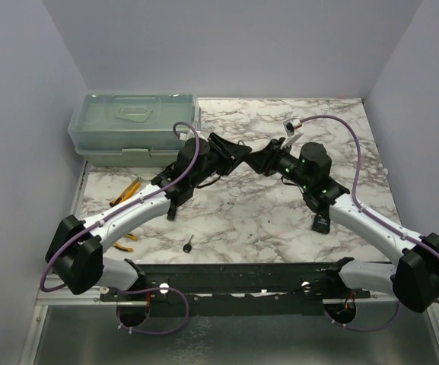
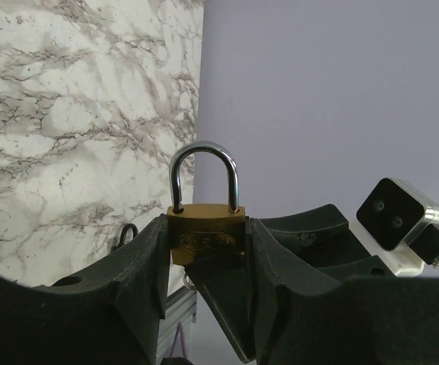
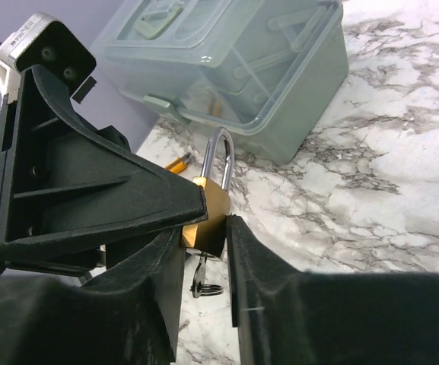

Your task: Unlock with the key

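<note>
A brass padlock (image 2: 206, 228) with a closed steel shackle lies on its side in my left gripper (image 2: 207, 237), which is shut on its two narrow sides. My right gripper (image 3: 206, 232) meets it from the opposite side, and its fingers lie against the padlock's (image 3: 213, 204) flat faces. A small metal piece with a wire ring (image 3: 204, 280) sits at the front end of the padlock's body. In the top view both grippers (image 1: 243, 156) (image 1: 262, 161) meet above mid-table and hide the padlock. The tiny black-headed key (image 1: 189, 245) lies alone on the marble near the front.
A clear lidded plastic box (image 1: 132, 128) stands at the back left and shows in the right wrist view (image 3: 265, 68). Yellow-handled pliers (image 1: 125, 192) lie left of the left arm. A black piece (image 1: 320, 223) lies by the right arm. Purple walls enclose the table.
</note>
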Motion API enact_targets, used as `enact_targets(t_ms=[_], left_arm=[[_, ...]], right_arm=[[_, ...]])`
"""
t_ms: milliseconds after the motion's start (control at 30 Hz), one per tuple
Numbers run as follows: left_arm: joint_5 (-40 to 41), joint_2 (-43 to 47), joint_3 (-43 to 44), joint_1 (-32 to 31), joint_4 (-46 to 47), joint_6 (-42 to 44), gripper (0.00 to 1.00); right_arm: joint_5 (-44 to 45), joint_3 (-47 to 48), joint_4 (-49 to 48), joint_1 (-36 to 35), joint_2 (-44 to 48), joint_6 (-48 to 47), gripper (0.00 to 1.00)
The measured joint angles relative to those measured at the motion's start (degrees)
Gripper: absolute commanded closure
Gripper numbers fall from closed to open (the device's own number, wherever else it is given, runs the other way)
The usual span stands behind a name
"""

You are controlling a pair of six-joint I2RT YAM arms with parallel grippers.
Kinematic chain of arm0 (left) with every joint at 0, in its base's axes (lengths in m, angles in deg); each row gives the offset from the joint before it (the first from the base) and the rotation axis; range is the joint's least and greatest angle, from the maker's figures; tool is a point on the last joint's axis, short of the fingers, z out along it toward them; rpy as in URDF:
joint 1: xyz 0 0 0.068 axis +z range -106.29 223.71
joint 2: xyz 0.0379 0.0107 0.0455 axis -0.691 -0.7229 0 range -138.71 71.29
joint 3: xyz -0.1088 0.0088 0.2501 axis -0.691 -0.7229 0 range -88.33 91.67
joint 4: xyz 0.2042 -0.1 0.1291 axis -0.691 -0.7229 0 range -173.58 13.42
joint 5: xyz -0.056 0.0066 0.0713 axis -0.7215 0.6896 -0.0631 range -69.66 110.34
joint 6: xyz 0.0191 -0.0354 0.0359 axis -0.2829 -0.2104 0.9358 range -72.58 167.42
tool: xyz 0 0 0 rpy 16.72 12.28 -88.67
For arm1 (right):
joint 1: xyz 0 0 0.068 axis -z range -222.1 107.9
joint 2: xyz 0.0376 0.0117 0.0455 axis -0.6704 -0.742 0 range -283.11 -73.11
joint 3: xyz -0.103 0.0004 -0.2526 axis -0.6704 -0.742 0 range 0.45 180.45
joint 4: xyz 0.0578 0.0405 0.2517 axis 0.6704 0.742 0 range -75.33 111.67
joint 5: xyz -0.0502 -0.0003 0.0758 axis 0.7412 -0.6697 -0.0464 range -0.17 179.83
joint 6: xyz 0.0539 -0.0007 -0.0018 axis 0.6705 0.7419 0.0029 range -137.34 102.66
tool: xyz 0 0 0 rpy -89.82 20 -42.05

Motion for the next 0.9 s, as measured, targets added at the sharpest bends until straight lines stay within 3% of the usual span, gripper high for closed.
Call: enact_targets(t_ms=[167, 233, 367, 467, 600, 900], left_arm=[[0.07, -0.24, 0.00, 0.17, 0.13, -0.24, 0.97], [0.07, -0.24, 0.00, 0.28, 0.17, -0.33, 0.83], [0.02, -0.24, -0.04, 0.44, 0.52, -0.13, 0.36], [-0.70, -0.22, -0.17, 0.33, 1.46, 0.31, 0.18], [-1.14, 1.05, -1.95, -0.28, 3.19, 1.07, 0.13], [0.15, 8.98, -9.20, -0.28, 5.57, 6.54, 0.17]], right_arm=[[0.90, 0.00, -0.09, 0.00, -0.24, -0.50, 0.98], [1.46, 0.00, -0.02, 0.00, -0.31, -0.31, 1.00], [1.79, 0.00, -0.04, 0.13, -0.26, 0.48, 1.00], [1.84, 0.00, 0.13, 0.13, -0.15, 0.87, 1.00], [1.79, -0.42, 0.92, 0.13, 0.85, 1.51, 1.00], [-1.44, -1.07, 3.32, 0.13, 7.48, 1.95, 1.00]])
